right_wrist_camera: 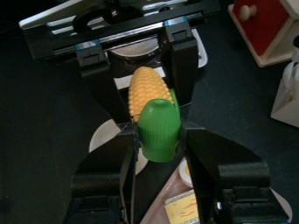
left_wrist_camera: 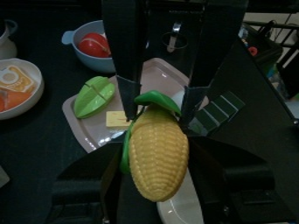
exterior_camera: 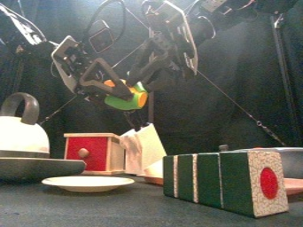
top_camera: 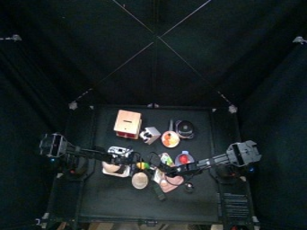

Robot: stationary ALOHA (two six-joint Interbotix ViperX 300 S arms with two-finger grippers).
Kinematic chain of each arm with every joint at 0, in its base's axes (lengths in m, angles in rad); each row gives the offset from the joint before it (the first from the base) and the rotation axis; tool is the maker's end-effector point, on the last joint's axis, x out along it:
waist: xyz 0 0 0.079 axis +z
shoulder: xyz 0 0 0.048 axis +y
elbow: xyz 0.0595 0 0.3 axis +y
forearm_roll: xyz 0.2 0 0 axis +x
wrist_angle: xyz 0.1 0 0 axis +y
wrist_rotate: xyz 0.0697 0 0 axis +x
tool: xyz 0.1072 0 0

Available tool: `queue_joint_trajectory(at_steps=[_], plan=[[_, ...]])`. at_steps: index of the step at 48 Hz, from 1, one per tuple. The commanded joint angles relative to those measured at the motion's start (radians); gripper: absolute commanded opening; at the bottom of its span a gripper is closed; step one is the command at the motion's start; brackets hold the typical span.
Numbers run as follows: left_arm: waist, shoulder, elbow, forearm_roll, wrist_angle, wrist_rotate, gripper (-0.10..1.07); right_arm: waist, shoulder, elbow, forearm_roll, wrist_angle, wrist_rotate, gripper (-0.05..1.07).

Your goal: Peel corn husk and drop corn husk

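A short yellow corn cob (left_wrist_camera: 158,162) is held in the air above the table, between both arms. My left gripper (left_wrist_camera: 158,144) is shut on the cob's sides. A green corn husk (right_wrist_camera: 158,129) caps the cob's end, and my right gripper (right_wrist_camera: 158,144) is shut on it. In the front view the cob (exterior_camera: 110,86) and husk (exterior_camera: 127,96) hang high between the two grippers. A loose green fruit piece (left_wrist_camera: 93,94) lies on the pale tray (left_wrist_camera: 82,122) below.
Below stand a blue bowl (left_wrist_camera: 93,44) with a red item, a plate (left_wrist_camera: 14,83) with orange pieces and a green striped block (left_wrist_camera: 222,109). In the front view, a white kettle (exterior_camera: 21,129), red box (exterior_camera: 95,151), white plate (exterior_camera: 87,183) and green block (exterior_camera: 231,182).
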Motion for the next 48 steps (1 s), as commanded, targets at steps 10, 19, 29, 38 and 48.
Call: queue_joint_trajectory(at_steps=[10, 19, 29, 38, 48], plan=[[0.011, -0.026, -0.008, -0.002, -0.009, 0.000, 0.77, 0.003, -0.032, -0.012, -0.002, 0.021, -0.002, 0.59], [0.011, -0.026, -0.006, -0.002, -0.009, 0.000, 0.77, 0.009, -0.032, -0.012, -0.011, 0.035, -0.002, 0.56], [0.011, -0.026, -0.006, -0.002, -0.009, 0.000, 0.77, 0.011, -0.035, -0.011, -0.012, 0.040, 0.003, 0.48], [0.011, -0.026, -0.006, -0.002, -0.006, 0.000, 0.77, 0.011, -0.044, -0.002, -0.011, 0.048, 0.006, 0.41], [0.011, -0.026, -0.005, 0.000, -0.006, 0.000, 0.77, 0.020, -0.057, 0.006, -0.009, 0.060, 0.006, 0.39]])
